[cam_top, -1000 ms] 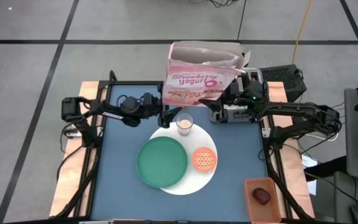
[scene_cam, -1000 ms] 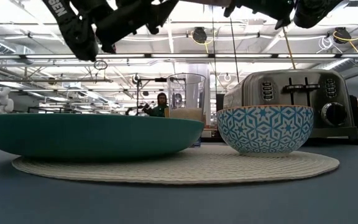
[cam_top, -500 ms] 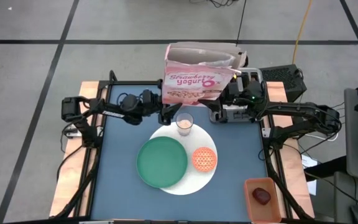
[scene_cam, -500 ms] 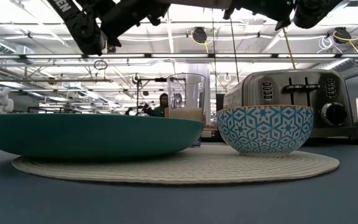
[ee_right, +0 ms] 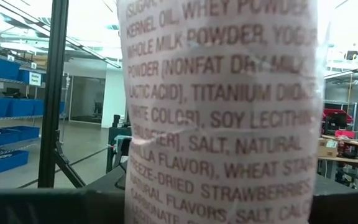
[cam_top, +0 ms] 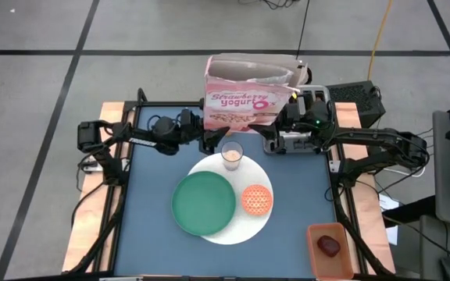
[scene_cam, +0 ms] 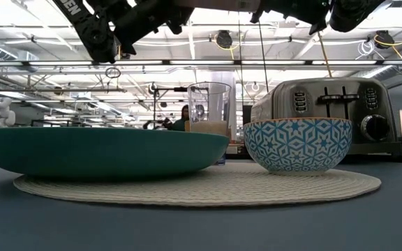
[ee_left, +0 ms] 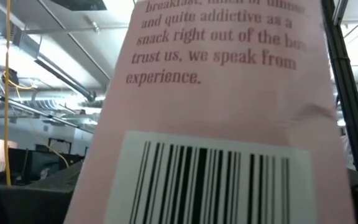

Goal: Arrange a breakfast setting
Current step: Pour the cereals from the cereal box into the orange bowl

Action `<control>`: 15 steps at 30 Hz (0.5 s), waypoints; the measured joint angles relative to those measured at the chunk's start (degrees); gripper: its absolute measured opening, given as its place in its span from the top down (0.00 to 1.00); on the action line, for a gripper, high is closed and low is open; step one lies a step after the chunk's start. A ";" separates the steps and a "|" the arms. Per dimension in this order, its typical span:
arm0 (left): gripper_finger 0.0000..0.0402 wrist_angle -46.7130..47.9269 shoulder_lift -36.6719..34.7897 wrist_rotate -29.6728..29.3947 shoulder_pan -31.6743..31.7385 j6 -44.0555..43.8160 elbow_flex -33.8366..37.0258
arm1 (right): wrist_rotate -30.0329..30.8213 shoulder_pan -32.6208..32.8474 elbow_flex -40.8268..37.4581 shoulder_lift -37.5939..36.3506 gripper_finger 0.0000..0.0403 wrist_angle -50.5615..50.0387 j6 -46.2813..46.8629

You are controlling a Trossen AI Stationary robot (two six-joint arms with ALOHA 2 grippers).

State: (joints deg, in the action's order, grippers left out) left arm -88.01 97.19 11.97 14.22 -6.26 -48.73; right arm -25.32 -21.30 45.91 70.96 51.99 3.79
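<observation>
The pink cereal bag [cam_top: 241, 97] is upright in the air above the table's far side. My left gripper [cam_top: 208, 134] is at its lower left side and my right gripper [cam_top: 286, 117] at its lower right side. The bag fills the middle of both wrist views [ee_left: 216, 124] [ee_right: 222, 112]. The glass of milk [cam_top: 232, 155] stands on the far rim of the large white plate [cam_top: 244, 232]. The green plate [cam_top: 203, 203] and the orange bowl [cam_top: 257, 200] also rest on it. The spoon is not in view. My left gripper meets the bag at its lower left side [cam_top: 212, 125], coming level from the table's left. The bag partly hides the fingers, so the kind of hold does not show. The bag stands upright, lifted clear of the table. My right gripper meets the bag at its lower right side [cam_top: 282, 113], coming level from the table's right. The fingers are partly hidden by the bag and the arm. The narrow printed side [ee_right: 222, 155] faces the wrist camera.
The silver toaster [scene_cam: 330, 104] stands at the far right, partly under my right arm [cam_top: 295, 143]. An orange tray with a dark red object [cam_top: 330, 248] sits off the near right corner. The blue table top [cam_top: 151, 179] shows bare left of the plates.
The lifted cereal bag has shifted a little toward the table's left edge, and my left arm has moved slightly with it. My right arm has kept still.
</observation>
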 joint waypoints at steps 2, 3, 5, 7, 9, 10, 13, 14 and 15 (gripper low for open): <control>0.14 0.00 0.00 0.00 0.00 0.25 0.00 | 0.01 0.00 0.00 0.00 0.52 -0.06 0.00; 0.14 0.00 0.00 0.00 0.00 0.58 0.00 | 0.00 0.00 0.00 0.00 0.52 -0.07 0.00; 0.14 -0.03 0.00 0.00 -0.11 1.57 0.00 | 0.00 0.00 0.00 0.00 0.52 -0.10 0.00; 0.14 -0.02 0.00 0.00 -0.21 1.66 0.00 | 0.00 0.00 0.00 0.00 0.52 -0.12 0.00; 0.14 -0.02 0.00 0.00 -0.20 1.75 0.00 | 0.02 0.00 0.00 0.00 0.52 -0.15 0.00; 0.14 -0.02 0.00 0.00 -0.20 1.91 0.00 | 0.02 0.00 0.00 0.00 0.52 -0.16 0.00; 0.14 -0.02 0.00 -0.55 -0.22 2.05 0.00 | 0.05 0.00 0.00 -0.02 0.52 -0.21 0.00; 0.14 -0.02 0.00 -0.89 -0.22 2.11 0.00 | 0.09 0.00 0.00 -0.02 0.52 -0.29 0.00; 0.14 -0.02 0.00 -1.13 -0.22 2.55 0.00 | 0.11 0.00 0.00 -0.02 0.52 -0.33 0.00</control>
State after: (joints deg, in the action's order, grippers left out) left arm -88.03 97.19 10.84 14.00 -3.71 -48.73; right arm -25.21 -21.30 45.91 70.94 51.66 3.79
